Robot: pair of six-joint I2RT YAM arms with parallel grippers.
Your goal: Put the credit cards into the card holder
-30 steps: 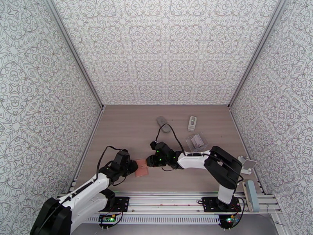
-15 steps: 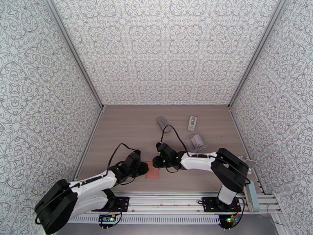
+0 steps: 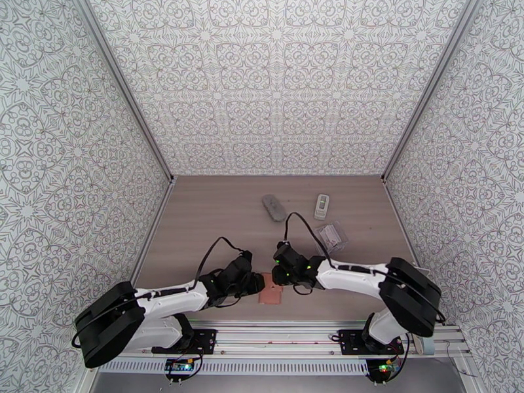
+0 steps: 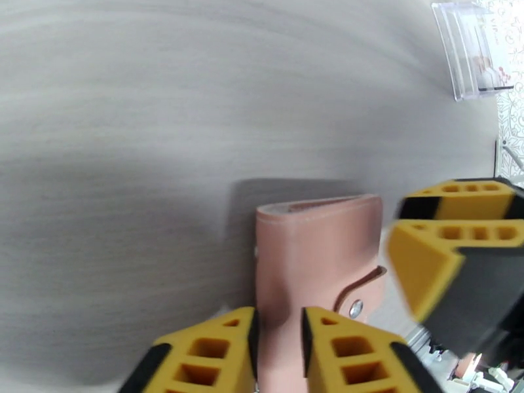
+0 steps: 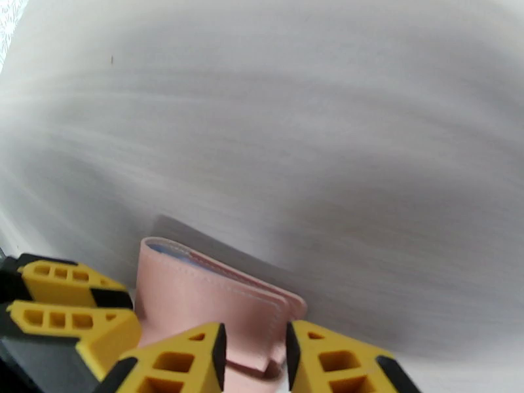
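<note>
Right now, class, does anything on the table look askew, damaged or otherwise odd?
The pink card holder is pinched at once by the left gripper and the right gripper, and its snap strap is fastened. Nothing looks spilled or damaged.

The top external camera looks down from above and behind the arm bases (image 3: 196, 336) over the whole counter (image 3: 216, 217), while the 2 wrist cameras sit low and near, facing roughly opposite ways across the shared pink card holder (image 4: 318, 257).
</note>
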